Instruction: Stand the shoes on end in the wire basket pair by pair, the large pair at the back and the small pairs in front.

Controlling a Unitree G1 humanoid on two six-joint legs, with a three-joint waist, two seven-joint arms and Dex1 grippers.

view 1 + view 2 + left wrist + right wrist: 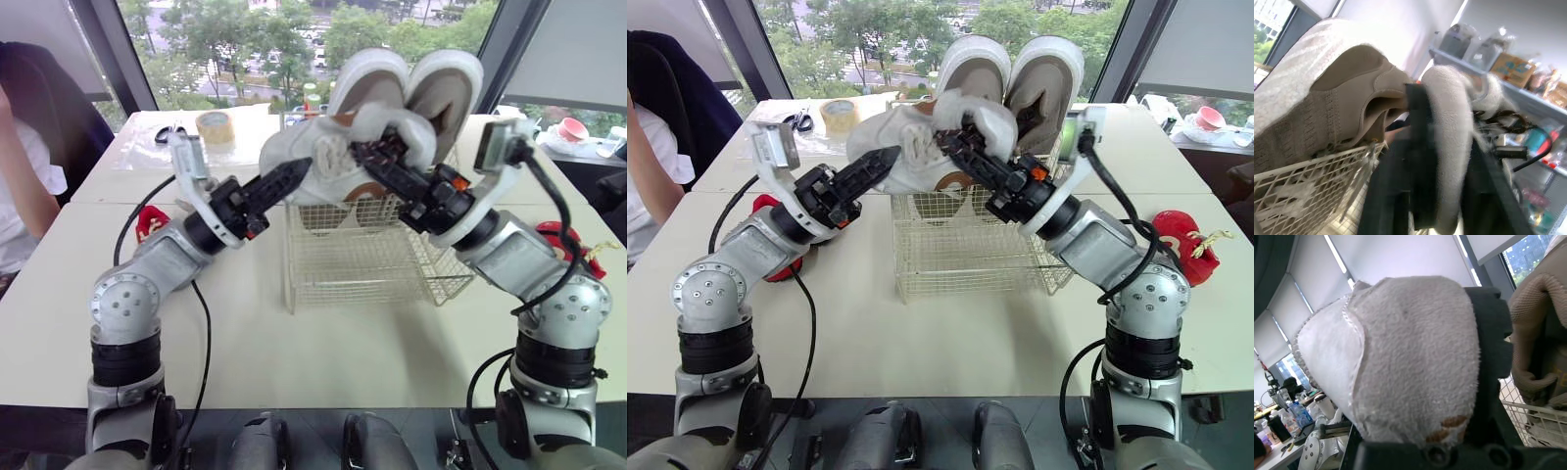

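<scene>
A wire basket (364,257) stands mid-table. The large grey pair (446,90) stands on end at its back, openings toward me. Above the basket's front, both grippers meet at a small white fluffy pair. My left gripper (299,173) is starting to open at the left small shoe (292,149); in the left wrist view the fluffy shoe (1449,147) sits between its dark fingers. From the right, my right gripper (367,152) is shut on the other fluffy shoe (390,122), which covers most of its fingers (1488,357). Both small shoes hang above the rim, touching each other.
A tape roll (215,127) and scissors (171,132) lie at the far left of the table (323,352). Red objects sit at the left (147,223) and right (563,235). A person (24,176) sits at the far left. A pink cup (573,127) is far right.
</scene>
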